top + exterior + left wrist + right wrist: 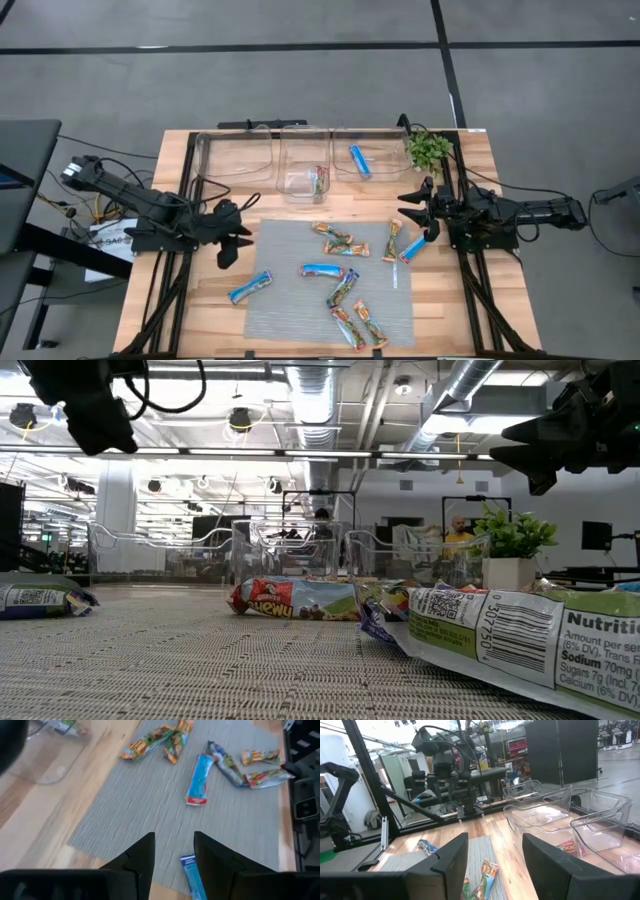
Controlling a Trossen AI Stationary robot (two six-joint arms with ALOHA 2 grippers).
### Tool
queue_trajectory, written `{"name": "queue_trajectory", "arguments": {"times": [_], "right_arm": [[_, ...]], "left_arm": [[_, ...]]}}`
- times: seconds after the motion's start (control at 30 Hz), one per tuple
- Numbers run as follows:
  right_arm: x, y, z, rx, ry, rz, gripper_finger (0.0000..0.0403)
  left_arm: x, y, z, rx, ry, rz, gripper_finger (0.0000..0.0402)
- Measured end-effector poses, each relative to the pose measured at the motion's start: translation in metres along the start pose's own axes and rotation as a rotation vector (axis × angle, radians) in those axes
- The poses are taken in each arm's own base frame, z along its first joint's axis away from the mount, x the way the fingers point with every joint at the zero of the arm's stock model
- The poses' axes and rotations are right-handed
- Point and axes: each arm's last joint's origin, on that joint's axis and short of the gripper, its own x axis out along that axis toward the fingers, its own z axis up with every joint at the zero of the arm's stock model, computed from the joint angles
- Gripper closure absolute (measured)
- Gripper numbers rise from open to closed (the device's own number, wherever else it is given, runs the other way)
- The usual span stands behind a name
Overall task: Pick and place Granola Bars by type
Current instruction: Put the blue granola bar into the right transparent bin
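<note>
Granola bars lie flat on a grey mat [300, 300]. Blue ones rest at the mat's left edge [250, 287], at its middle [322, 270] and near its right edge [412, 249]. Mixed green and orange ones are scattered between them [335, 240], [355, 325]. One blue bar [359, 160] lies in the right clear bin, and one mixed bar [318, 182] in the middle bin. My left gripper [236, 243] [172, 860] hangs open above the mat's left edge, with the left blue bar [192, 876] just to the near side of it. My right gripper [408, 206] [495, 865] is open above the mat's far right corner.
Three clear bins [235, 155], [305, 165], [365, 150] stand in a row along the far edge. A small potted plant [428, 148] sits at the far right corner, close to my right arm. Bare wood borders the mat on the left and the near side.
</note>
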Motion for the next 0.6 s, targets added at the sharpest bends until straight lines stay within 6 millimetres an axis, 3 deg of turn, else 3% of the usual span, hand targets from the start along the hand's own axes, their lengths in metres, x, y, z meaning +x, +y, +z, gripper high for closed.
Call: {"name": "queue_trajectory", "arguments": {"times": [0.23, 0.6], "right_arm": [[0.0, 0.0, -0.001, -0.001, 0.012, -0.002, 0.0221], [0.0, 0.0, -0.001, -0.002, 0.014, -0.002, 0.022]], "left_arm": [[0.003, 0.0, -0.001, -0.029, 0.021, 0.009, 0.0274], [0.04, -0.023, -0.02, -0.167, 0.286, 0.012, 0.0274]]}}
